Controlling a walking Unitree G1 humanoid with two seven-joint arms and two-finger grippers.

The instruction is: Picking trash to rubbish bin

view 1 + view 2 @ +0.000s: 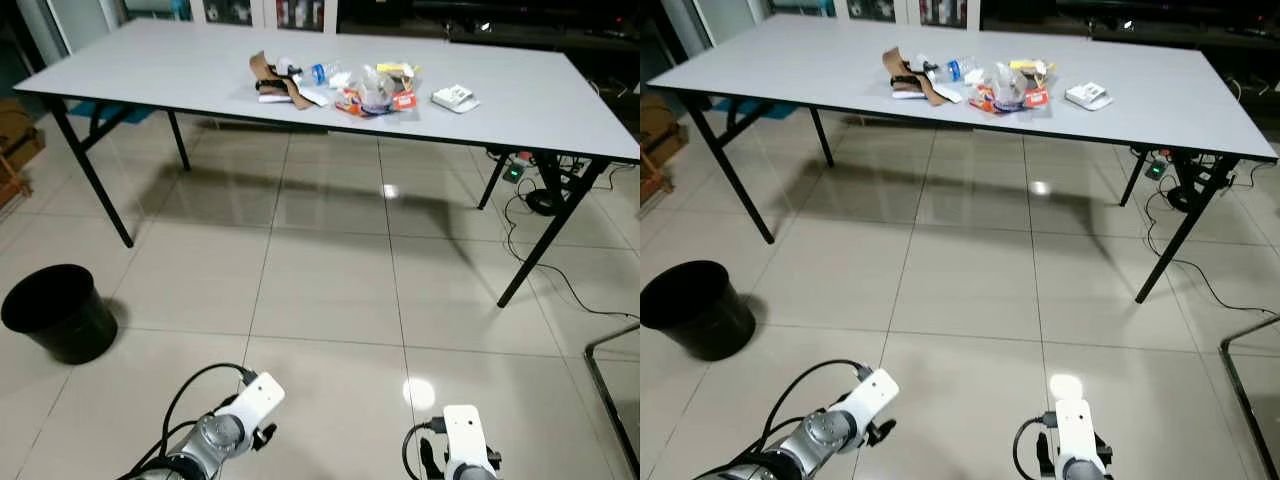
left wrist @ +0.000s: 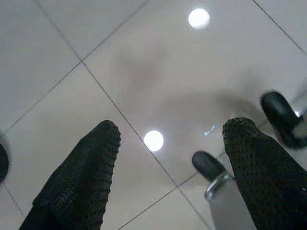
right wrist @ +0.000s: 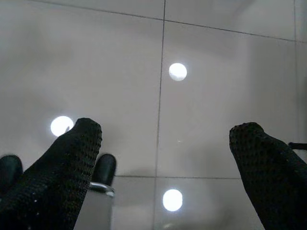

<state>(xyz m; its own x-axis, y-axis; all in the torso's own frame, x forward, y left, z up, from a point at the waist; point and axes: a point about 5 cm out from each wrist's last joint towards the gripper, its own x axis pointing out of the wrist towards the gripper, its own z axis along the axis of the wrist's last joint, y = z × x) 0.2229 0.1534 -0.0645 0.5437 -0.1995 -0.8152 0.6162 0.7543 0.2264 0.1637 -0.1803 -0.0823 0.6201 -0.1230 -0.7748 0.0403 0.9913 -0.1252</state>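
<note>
A heap of trash [image 1: 340, 85] lies on the long grey table [image 1: 150, 70] ahead: brown torn cardboard [image 1: 270, 75], a plastic bottle [image 1: 318, 72], a red and clear wrapper bundle [image 1: 378, 95] and a white packet [image 1: 455, 98]. A black rubbish bin [image 1: 60, 312] stands on the floor at the left, in front of the table. Both arms are held well above the floor, far from the table. The left gripper [image 2: 168, 136] is open over bare tiles. The right gripper [image 3: 165, 132] is open too, with nothing between its fingers.
Glossy tiled floor [image 1: 330, 280] stretches between me and the table. Black table legs [image 1: 545, 245] slant down at both ends. Cables and a power strip [image 1: 525, 180] lie under the right end. A metal frame [image 1: 610, 370] juts in at the far right. A wooden piece [image 1: 15, 150] stands at left.
</note>
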